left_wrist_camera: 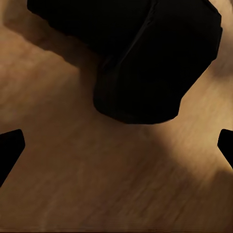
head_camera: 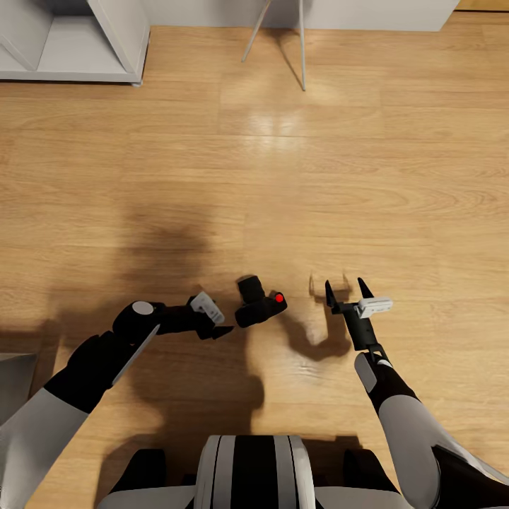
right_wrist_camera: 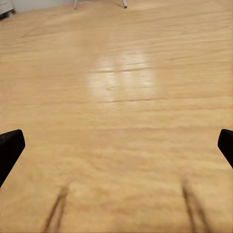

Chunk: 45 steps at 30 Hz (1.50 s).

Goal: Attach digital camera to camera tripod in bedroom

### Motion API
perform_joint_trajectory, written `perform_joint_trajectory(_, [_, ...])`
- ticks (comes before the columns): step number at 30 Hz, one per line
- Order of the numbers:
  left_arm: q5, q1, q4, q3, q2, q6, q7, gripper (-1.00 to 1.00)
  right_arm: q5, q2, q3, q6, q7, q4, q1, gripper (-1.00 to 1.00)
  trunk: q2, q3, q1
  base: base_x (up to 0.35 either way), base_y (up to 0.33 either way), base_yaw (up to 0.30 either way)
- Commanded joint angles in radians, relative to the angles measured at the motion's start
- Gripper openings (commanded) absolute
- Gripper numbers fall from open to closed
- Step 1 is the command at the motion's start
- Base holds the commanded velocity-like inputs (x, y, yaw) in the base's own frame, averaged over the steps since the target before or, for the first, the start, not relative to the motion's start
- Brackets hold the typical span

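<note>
Both grippers are spread wide—my left gripper (head_camera: pixel 225 326) just beside the digital camera (head_camera: pixel 259 305) for a grab, right gripper (head_camera: pixel 348 289) idling—over the floor (head_camera: pixel 396 177).

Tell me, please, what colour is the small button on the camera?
Red; the button sits on the black camera, clearest in the head view.

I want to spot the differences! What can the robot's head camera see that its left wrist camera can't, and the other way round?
Head view: the camera's small red button, both arms, the right gripper with fingers spread, thin pale metal legs and white furniture at the far wall.

Left wrist view: a close, dark look at the camera body, with the left fingers wide apart, not touching it.

Both: the chunky black digital camera and the light wood floor.
</note>
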Motion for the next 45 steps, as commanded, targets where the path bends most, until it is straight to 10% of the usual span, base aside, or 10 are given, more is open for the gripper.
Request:
perform_joint_trajectory(1, [0.005, -0.001, 0.003, -0.001, 0.001, 0.007, 0.001, 1.00, -0.006, 0.001, -0.005, 0.000, 0.010, 0.000, -0.001, 1.00, 0.000, 0.000, 0.000, 0.000, 0.000, 0.000])
perform_joint_trajectory(14, [0.004, 0.000, 0.019, -0.005, 0.002, -0.007, -0.001, 1.00, -0.006, 0.001, -0.005, 0.000, 0.011, 0.002, -0.001, 1.00, 0.000, 0.000, 0.000, 0.000, 0.000, 0.000])
perform_joint_trajectory(45, [0.004, 0.001, 0.223, -0.060, -0.003, -0.335, -0.002, 1.00, -0.005, 0.000, -0.005, 0.000, 0.009, 0.002, -0.001, 1.00, 0.000, 0.000, 0.000, 0.000, 0.000, 0.000])
